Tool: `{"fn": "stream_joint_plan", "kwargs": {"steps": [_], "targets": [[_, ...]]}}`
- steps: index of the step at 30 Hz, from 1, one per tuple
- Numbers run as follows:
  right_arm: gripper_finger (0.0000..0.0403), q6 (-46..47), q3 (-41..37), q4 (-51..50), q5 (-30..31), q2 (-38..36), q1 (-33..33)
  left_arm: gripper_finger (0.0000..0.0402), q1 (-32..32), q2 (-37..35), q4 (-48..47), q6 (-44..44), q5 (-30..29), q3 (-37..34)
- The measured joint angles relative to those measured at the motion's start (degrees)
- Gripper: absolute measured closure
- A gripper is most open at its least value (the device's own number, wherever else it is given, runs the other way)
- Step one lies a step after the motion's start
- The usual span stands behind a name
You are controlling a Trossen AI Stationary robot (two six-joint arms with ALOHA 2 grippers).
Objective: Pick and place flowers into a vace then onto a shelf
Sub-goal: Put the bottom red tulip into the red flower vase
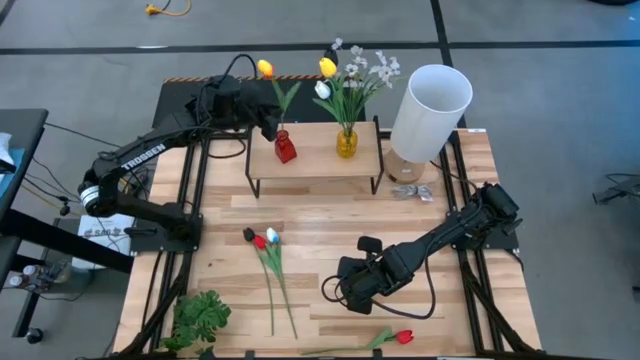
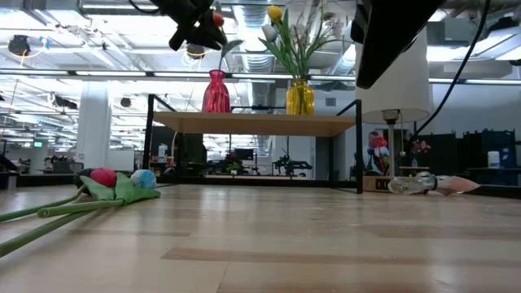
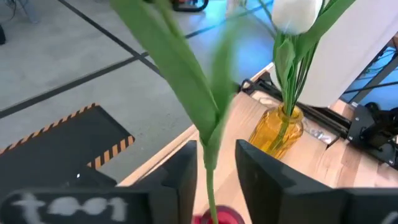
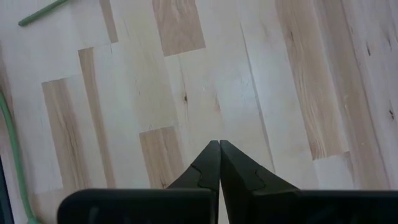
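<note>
red vase (image 3: 216,217): only its rim shows in the left wrist view, cut off by the picture's edge.
tulip stem (image 3: 186,74): blurred in the left wrist view; its head is out of that picture.
left gripper (image 3: 216,171): whether its fingers touch the stem cannot be told.
lamp (image 2: 396,65): its shade is partly hidden in the low view behind the right arm (image 2: 391,32).
green stems (image 2: 41,218): run out of the low view's edge.
crumpled object (image 1: 411,192): too small to tell.
</note>
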Motion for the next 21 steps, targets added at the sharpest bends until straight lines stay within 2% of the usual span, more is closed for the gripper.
{"fn": "stream_joint_plan", "kwargs": {"steps": [9,18,21], "targets": [[0.0402,-0.02,-0.01,0.02,-1.36,-0.01,0.07,0.0260,0.00,-1.62,-5.42,-0.13,0.24,0.00],[0.0402,-0.01,-0.04,0.13,-1.41,-0.01,0.07,0.0253,-0.02,-8.22,-11.78,-1.72,0.41,0.02],[0.0402,0.03,-0.04,0.57,-1.44,-0.01,0.08,0.0253,-0.02,-11.10,-15.95,-4.36,4.40,0.04]]}}
